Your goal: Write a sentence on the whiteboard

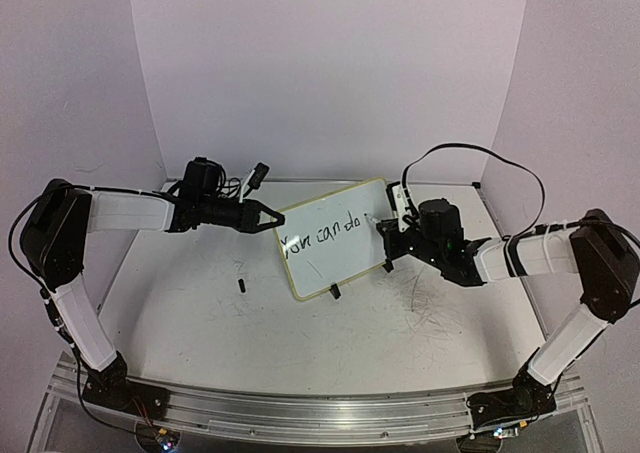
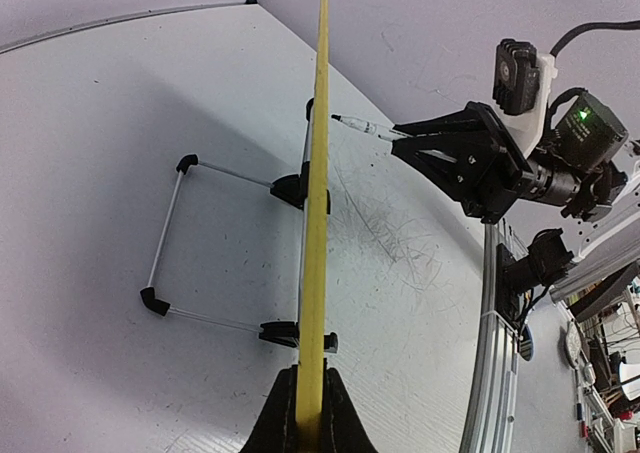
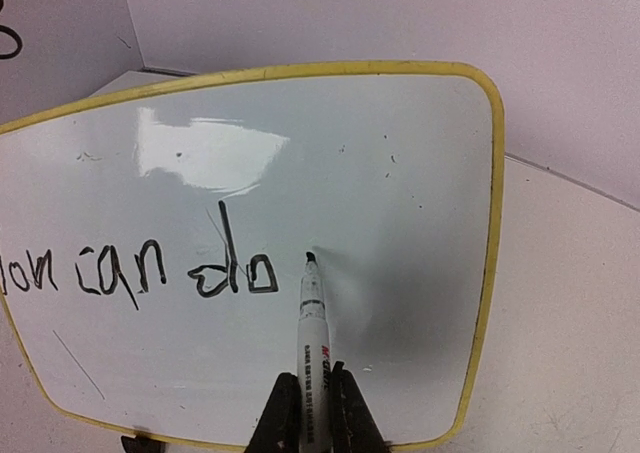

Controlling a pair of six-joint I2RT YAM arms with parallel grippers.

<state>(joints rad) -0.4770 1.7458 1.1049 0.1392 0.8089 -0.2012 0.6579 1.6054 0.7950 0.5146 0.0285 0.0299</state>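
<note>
Top view: whiteboard (image 1: 330, 238) stands upright at frame centre on the table (image 1: 200, 333), tilted back on its wire stand, black feet at its lower edge. Left arm rises from its base at bottom left, elbow folded at the left edge, forearm running level to the right toward centre. Left gripper (image 1: 268, 216) meets the board's left rim; in the left wrist view the fingers (image 2: 335, 413) sit at bottom centre, clamped tight on the yellow rim, board seen edge-on running up the middle of the frame.

Right arm comes up from bottom right, elbow at the right edge, forearm reaching left and slightly up to the board's right side. Right gripper (image 3: 315, 398) sits at bottom centre of its wrist view, jaws pinched narrow on a white marker (image 3: 312, 308) pointing up the frame. Black tip touches the board face just right of the last letter.

The sentence (image 3: 150, 271) so far reads "You can do", black, across the board's middle left. Small black object (image 1: 241, 285) lies on the table left of the board, apart from it. Grey scribble marks (image 1: 425, 308) on the table under the right forearm
</note>
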